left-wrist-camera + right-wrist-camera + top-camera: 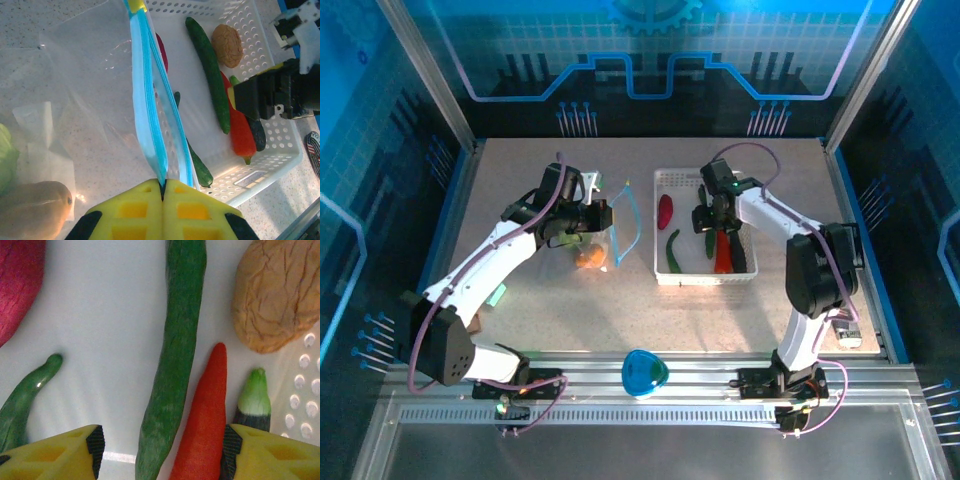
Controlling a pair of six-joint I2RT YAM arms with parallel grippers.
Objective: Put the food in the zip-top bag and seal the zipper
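Observation:
My left gripper (163, 186) is shut on the light-blue zipper (150, 100) partway along one side of the mouth of the clear zip-top bag (85, 75), holding the mouth up beside the basket. Inside the bag lie a light-green cabbage (4, 155) and an orange piece (30, 207). My right gripper (162, 445) hangs open low inside the white basket (665, 180). Its fingers straddle a long dark-green cucumber (175, 365) and a red chili (205, 415). A tan piece (275, 295) and a dark red piece (15, 280) lie farther in.
A curved green pepper (25, 390) and a dark piece with a pale green top (254, 400) lie by my right fingers. The basket wall (280, 160) stands close to the bag. A blue object (644, 372) sits on the front rail.

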